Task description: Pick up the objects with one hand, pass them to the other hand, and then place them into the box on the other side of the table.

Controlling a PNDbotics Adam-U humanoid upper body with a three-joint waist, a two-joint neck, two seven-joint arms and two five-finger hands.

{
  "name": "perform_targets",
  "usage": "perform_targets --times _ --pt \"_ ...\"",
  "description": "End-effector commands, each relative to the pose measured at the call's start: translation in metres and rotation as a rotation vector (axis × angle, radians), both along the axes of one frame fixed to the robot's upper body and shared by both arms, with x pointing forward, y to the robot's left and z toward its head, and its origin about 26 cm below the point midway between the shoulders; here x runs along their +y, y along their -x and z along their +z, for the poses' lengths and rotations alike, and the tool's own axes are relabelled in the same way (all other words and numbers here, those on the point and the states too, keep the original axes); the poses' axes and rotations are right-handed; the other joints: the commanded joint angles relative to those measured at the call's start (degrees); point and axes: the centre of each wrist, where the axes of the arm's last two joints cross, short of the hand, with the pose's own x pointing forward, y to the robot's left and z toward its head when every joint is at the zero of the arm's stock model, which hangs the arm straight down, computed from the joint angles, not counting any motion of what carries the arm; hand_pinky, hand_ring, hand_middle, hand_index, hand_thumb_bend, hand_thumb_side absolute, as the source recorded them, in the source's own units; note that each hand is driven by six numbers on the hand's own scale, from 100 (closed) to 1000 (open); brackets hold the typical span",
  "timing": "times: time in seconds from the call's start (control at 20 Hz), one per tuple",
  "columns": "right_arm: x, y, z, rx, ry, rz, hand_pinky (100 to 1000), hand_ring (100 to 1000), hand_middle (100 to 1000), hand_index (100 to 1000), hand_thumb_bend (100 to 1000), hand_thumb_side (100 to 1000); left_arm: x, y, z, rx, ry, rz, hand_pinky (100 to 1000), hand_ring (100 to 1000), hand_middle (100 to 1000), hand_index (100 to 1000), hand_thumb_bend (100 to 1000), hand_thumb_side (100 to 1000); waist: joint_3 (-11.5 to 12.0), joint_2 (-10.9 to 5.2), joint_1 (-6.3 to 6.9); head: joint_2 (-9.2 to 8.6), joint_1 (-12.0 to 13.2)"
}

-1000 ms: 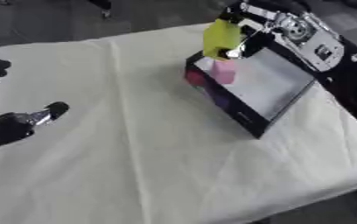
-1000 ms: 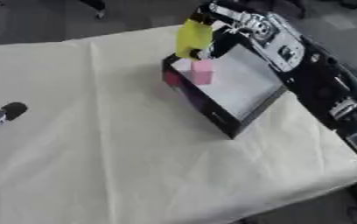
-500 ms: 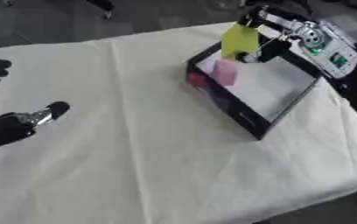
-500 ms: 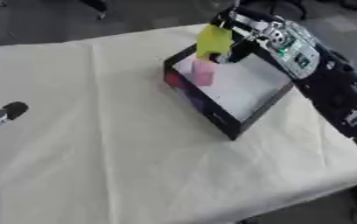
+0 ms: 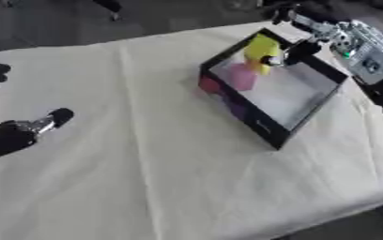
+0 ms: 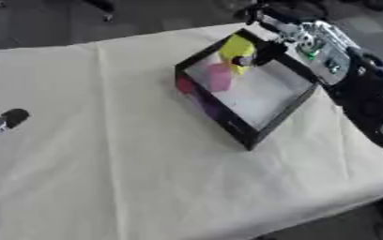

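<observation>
**Yellow object let go over the box**

A cream cloth covered the desk, creased in long lines. On its right part stood the box, black-walled with a pale floor, set at an angle to the desk's edges. Inside it, against the left wall, a pink block stood upright. Some coloured marks showed on the box's outer wall, too blurred to read; no lettering could be made out anywhere.

The right hand reached in from the upper right corner, over the far end of the box, its fingers opened, letting go of a yellow object, which was above the box's interior, just beside the pink block and slightly higher.

The left hand lay low at the left edge, well apart from the box, fingers relaxed and holding nothing.
</observation>
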Motion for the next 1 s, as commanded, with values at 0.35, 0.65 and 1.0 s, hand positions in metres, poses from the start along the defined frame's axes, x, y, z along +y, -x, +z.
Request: perform_targets --times 0.35,0.65,1.0 --pt "-0.004 0.001 0.021 -0.028 -0.234 0.022 904 808 917 932 255 283 0.011 -0.001 0.012 -0.035 0.010 0.040 860 740 690 811 735 552 0.3 -1.05 0.62 -0.30 2.1" --pt "0.006 -0.001 0.028 0.003 -0.413 0.088 867 759 883 884 429 120 0.037 -0.007 0.018 -0.047 -0.002 0.166 843 732 656 782 604 498 1.0 -1.17 0.90 -0.25 5.2" --pt "0.023 0.000 0.044 0.003 -0.536 0.122 862 723 873 860 438 100 0.084 -0.015 0.040 0.031 -0.122 0.253 878 776 672 796 674 511 1.7 -1.29 1.29 -0.21 7.6"
